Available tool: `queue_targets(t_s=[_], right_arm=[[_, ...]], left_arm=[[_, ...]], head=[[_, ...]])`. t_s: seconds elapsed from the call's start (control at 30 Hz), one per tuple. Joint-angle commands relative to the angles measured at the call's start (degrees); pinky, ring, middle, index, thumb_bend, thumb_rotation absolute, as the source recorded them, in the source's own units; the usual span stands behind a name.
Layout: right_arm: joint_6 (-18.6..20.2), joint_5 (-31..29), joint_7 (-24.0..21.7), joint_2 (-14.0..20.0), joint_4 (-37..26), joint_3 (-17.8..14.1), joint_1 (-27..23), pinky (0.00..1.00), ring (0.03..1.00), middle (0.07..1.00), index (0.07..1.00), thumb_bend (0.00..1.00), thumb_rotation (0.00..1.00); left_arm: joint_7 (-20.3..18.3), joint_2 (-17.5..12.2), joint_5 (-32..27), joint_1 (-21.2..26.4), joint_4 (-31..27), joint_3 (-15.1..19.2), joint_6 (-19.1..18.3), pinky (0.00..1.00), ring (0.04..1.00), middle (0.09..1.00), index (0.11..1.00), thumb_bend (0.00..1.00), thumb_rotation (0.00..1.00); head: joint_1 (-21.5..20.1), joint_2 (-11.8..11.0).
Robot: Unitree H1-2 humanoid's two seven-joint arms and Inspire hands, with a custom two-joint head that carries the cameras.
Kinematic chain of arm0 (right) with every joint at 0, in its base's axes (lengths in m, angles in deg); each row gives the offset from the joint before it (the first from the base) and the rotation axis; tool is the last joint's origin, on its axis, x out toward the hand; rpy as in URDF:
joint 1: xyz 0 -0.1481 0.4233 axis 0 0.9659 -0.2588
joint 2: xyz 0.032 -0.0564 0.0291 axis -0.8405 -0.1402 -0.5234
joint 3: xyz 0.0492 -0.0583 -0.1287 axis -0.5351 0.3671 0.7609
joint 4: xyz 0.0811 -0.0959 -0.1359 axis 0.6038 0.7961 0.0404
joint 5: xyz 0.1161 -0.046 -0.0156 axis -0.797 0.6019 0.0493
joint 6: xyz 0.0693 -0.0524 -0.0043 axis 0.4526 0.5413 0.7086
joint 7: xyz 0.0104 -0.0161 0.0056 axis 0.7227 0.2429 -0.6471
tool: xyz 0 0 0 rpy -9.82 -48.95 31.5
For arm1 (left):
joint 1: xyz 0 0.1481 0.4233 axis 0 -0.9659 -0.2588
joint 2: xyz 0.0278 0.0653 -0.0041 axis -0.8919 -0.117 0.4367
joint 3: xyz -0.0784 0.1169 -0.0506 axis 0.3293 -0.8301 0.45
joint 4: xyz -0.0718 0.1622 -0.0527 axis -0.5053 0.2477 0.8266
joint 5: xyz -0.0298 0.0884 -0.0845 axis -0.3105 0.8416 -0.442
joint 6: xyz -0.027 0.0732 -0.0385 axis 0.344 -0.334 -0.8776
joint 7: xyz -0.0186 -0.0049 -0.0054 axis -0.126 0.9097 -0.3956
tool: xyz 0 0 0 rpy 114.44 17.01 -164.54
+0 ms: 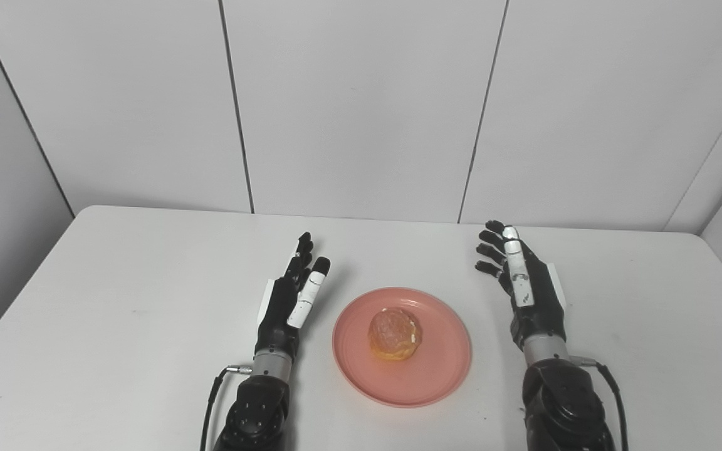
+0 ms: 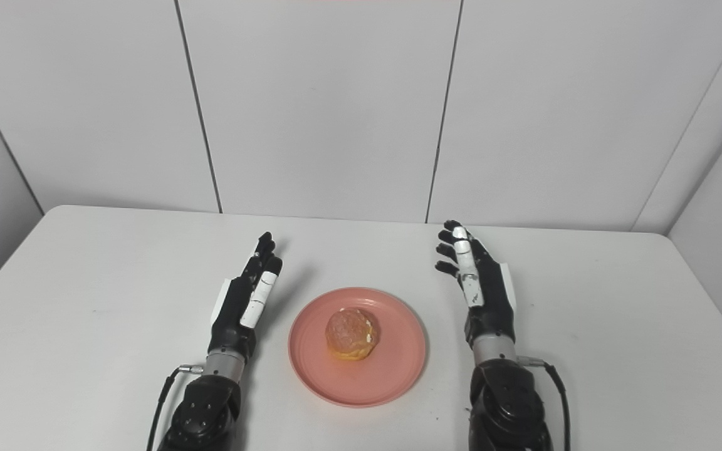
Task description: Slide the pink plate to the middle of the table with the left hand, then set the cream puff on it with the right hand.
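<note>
A pink plate (image 1: 442, 369) lies on the white table (image 1: 116, 313), near the middle and toward the front edge. A golden cream puff (image 1: 394, 334) sits on the plate's centre. My left hand (image 1: 292, 294) rests just left of the plate, fingers stretched out and apart, holding nothing. My right hand (image 1: 521, 282) is right of the plate, a short gap away, fingers spread and empty. Both also show in the right eye view, left hand (image 2: 245, 300) and right hand (image 2: 483, 288), either side of the plate (image 2: 398, 369).
Grey wall panels (image 1: 361, 106) stand behind the table's far edge. The table's left and right edges fall away to grey walls. Black cables run from both wrists near the front edge.
</note>
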Motion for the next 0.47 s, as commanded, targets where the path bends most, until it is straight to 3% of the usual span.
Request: queue_targets(t_s=[0.0,0.17,0.3,0.43], right_arm=[[-5.8,-1.1,1.3,0.1,0.6,-0.1,-0.9,0.87,0.887,0.885,0.865,0.82,0.98],[-11.1,0.5,3.6,1.3,5.7,1.1,0.2,0.98,0.960,0.948,0.910,0.81,1.00],[-14.2,0.6,3.9,2.2,9.1,1.9,0.7,0.98,0.966,0.945,0.906,0.83,1.00],[-16.1,0.1,2.9,3.3,12.0,3.1,1.3,0.98,0.966,0.941,0.907,0.87,1.00]], left_arm=[[1.4,0.1,1.3,0.7,-1.6,-0.3,-1.1,1.00,1.000,0.999,0.963,0.82,0.89],[0.0,-0.9,1.7,0.9,-3.0,-1.1,-5.8,1.00,1.000,1.000,0.998,0.83,0.93],[-0.1,-1.2,0.9,1.0,-3.2,-1.0,-7.7,1.00,1.000,1.000,1.000,0.84,0.93],[1.5,-0.5,0.0,1.0,-2.2,0.1,-5.8,1.00,1.000,1.000,0.999,0.83,0.90]], head=[[0.0,0.1],[0.0,0.2],[-0.1,0.3],[-0.1,0.3]])
